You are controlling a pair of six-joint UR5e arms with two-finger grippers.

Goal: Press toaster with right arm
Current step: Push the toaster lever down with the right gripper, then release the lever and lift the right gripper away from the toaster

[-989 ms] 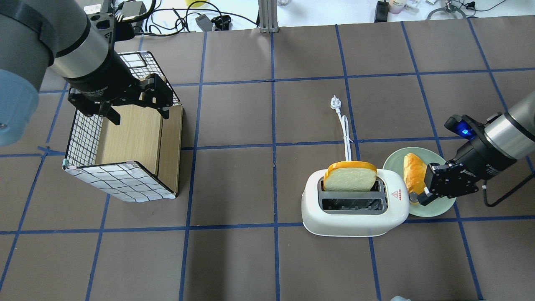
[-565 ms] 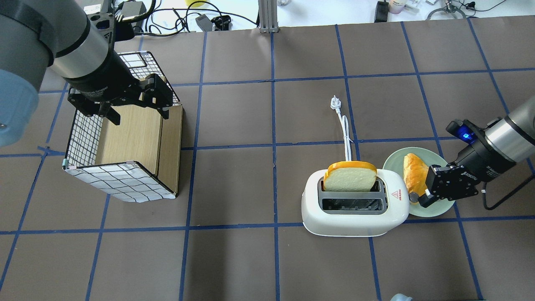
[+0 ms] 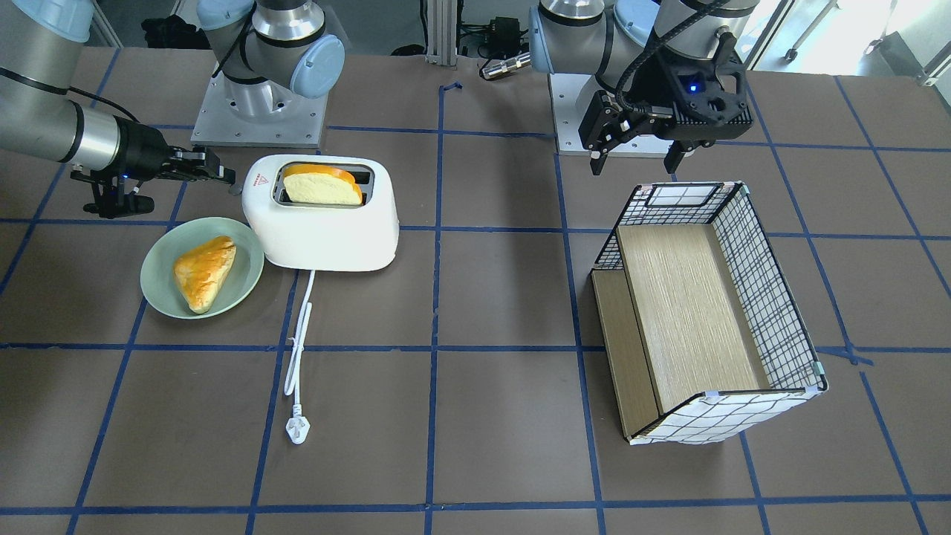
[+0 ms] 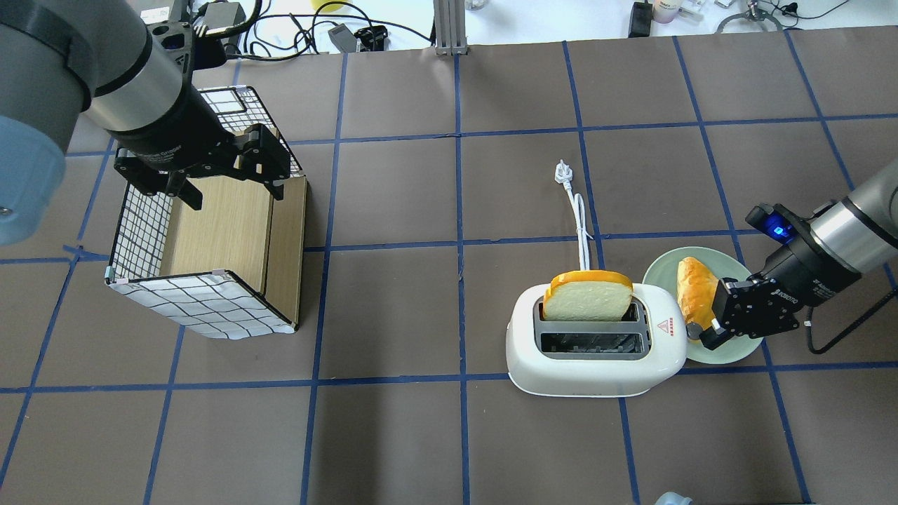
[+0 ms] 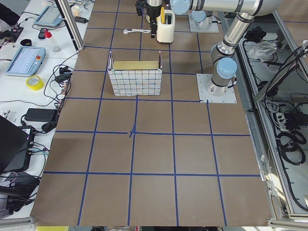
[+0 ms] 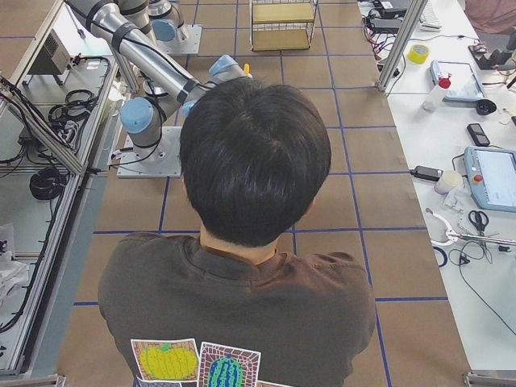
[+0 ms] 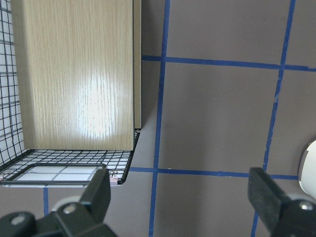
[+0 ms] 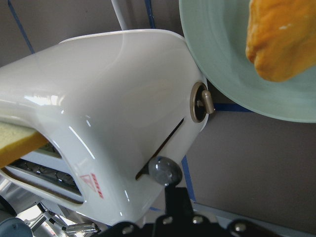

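Clearly the left arm is out of this one: the left gripper (image 4: 235,191) hangs with its fingers spread wide and empty over the wire basket (image 4: 203,305), well apart from the task. The right gripper (image 4: 704,337) is by far the nearer hand.

The toaster (image 4: 596,368) stands upright, slots up, straight ahead of the right gripper's fingertips and on its inboard side. Its long axis runs across the table, roughly in line with the reach of the right gripper. The narrow end wall that carries the lever faces the fingers, and the cord end points away from the robot.

A bread slice (image 4: 588,298) stands tall in the farther slot, so I judge the lever is not yet pushed down.

The green plate (image 4: 729,351) lies directly beneath the hand, touching or just beside that end wall.

The right fingers are pinched together, holding nothing. Their tip sits at the lever knob (image 8: 164,171), seemingly touching it. The lever's slit (image 8: 160,148) runs down the end wall, so the press must go downward along it.
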